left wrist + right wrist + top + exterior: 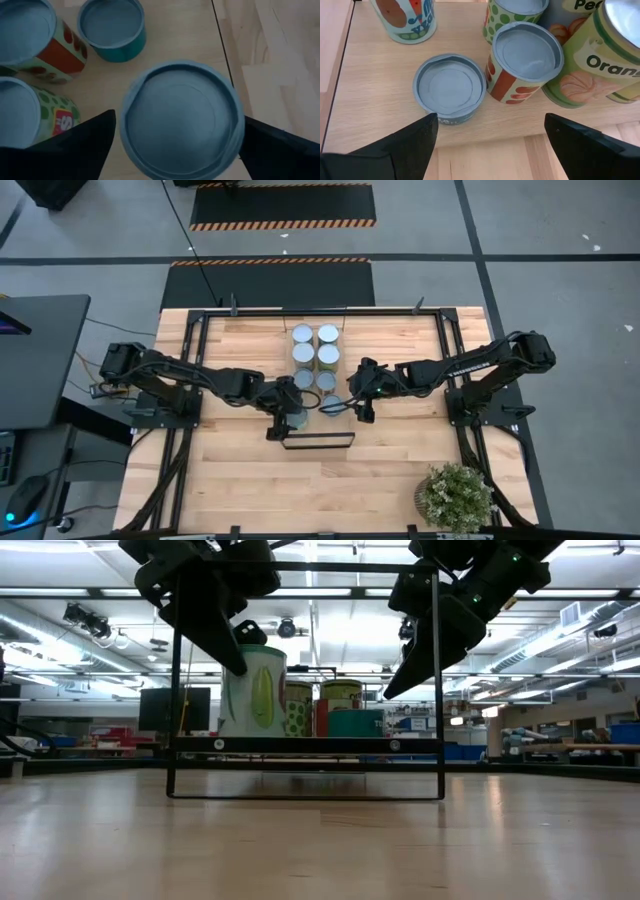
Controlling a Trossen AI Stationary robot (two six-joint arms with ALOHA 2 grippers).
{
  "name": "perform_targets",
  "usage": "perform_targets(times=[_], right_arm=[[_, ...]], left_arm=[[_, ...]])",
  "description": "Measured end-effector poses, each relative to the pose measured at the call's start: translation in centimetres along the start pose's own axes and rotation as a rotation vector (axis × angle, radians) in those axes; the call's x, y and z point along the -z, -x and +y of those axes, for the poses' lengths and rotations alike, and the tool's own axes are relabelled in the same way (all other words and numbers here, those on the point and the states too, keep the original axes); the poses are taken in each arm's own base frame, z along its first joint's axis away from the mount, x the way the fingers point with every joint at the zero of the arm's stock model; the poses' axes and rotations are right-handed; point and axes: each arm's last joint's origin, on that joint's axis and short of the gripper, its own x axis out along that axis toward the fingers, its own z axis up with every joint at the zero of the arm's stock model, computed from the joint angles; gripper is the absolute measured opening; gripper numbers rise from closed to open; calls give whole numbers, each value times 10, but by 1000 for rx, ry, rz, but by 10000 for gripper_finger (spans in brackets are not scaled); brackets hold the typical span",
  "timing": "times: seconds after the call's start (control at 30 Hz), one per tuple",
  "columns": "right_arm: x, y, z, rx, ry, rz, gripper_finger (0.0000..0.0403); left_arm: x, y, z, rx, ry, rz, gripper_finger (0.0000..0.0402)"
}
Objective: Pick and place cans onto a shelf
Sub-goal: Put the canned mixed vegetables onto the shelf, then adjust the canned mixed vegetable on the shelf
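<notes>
The shelf [314,427] is a light-wood board on a black frame at the table's middle. Several cans [328,356] stand on it in two rows. My left gripper [288,416] is open around a white-and-green corn-label can [255,690] at the board's near left end. My right gripper [362,408] is open and empty, just right of the board's near end. It hangs above a low teal can [450,90] and a red-and-green can [522,62]. My left gripper does not yet grip the corn-label can; its top rim [237,137] is between the two open fingers. The fingers [80,147] come slanting down from the table's left. The can stands upright, its bottom at the level of the board [300,744].
A potted plant [455,498] stands at the table's near right corner. Black rails [200,330] run along the table's sides and far edge. A dark monitor [35,355] stands off the table's left. Bare tabletop [320,490] lies near the front edge.
</notes>
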Motion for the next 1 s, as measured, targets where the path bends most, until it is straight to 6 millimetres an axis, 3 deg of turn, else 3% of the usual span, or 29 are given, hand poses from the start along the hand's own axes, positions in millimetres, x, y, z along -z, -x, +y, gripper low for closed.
perform_targets(times=[0.2,0.63,0.83,1.0], right_arm=[[0,0,0,0,-5,1,373],[0,0,0,-1,9,-3,373],[-2,9,-1,-2,10,-15,373],[-3,19,1,-7,1,-29,373]], left_arm=[[3,12,-3,-1,8,24,365],[5,32,-8,-43,-12,5,362],[2,47,-7,-67,6,-50,362],[10,55,-6,-111,43,10,362]])
